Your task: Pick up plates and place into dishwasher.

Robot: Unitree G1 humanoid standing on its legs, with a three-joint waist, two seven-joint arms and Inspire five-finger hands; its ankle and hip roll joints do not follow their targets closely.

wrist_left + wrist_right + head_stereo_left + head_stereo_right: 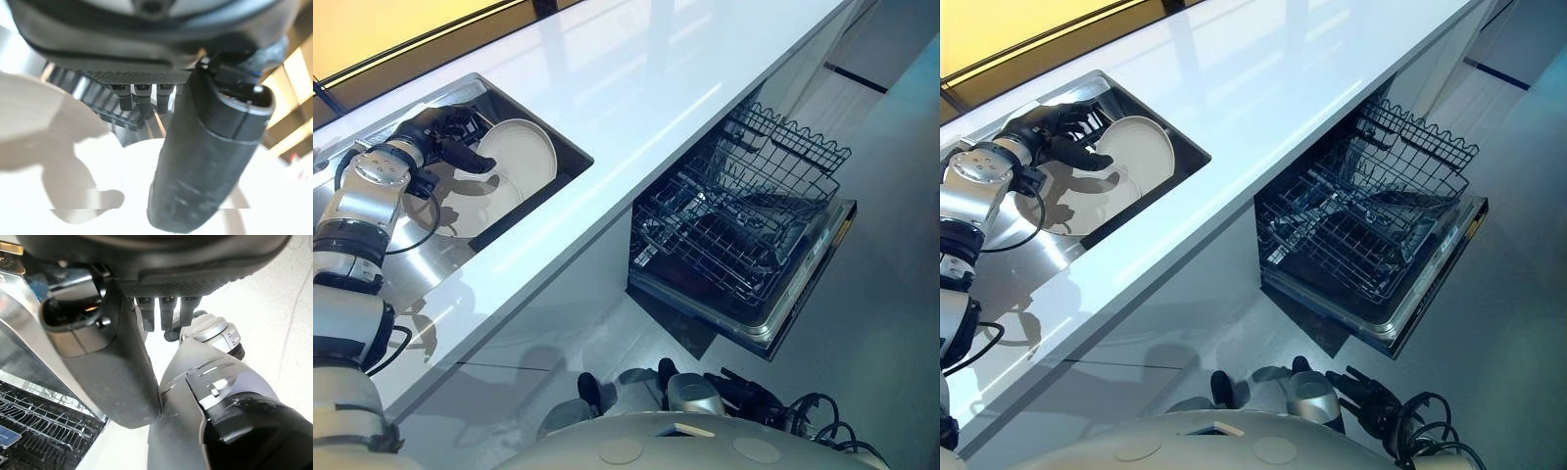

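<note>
Left eye view: the robot's left hand (445, 132) is open at a round white ceramic plate (524, 157) that stands tilted in the steel sink (435, 257). The thumb lies across its face and the fingers reach behind the rim, with the plate at 3 o'clock from the hand. A glossy white tabletop (636, 88) runs diagonally. At 4 o'clock of the sink, the open dishwasher (734, 225) juts its dark wire racks over the grey floor (891, 294). The right hand (1368, 392) hangs low, fingers relaxed.

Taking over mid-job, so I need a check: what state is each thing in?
plate: tilted on edge in the sink, thumb across its face
left hand: open at the plate
right hand: open, hanging low, empty
dishwasher door: open
lower rack: pulled out, no plates in it
</note>
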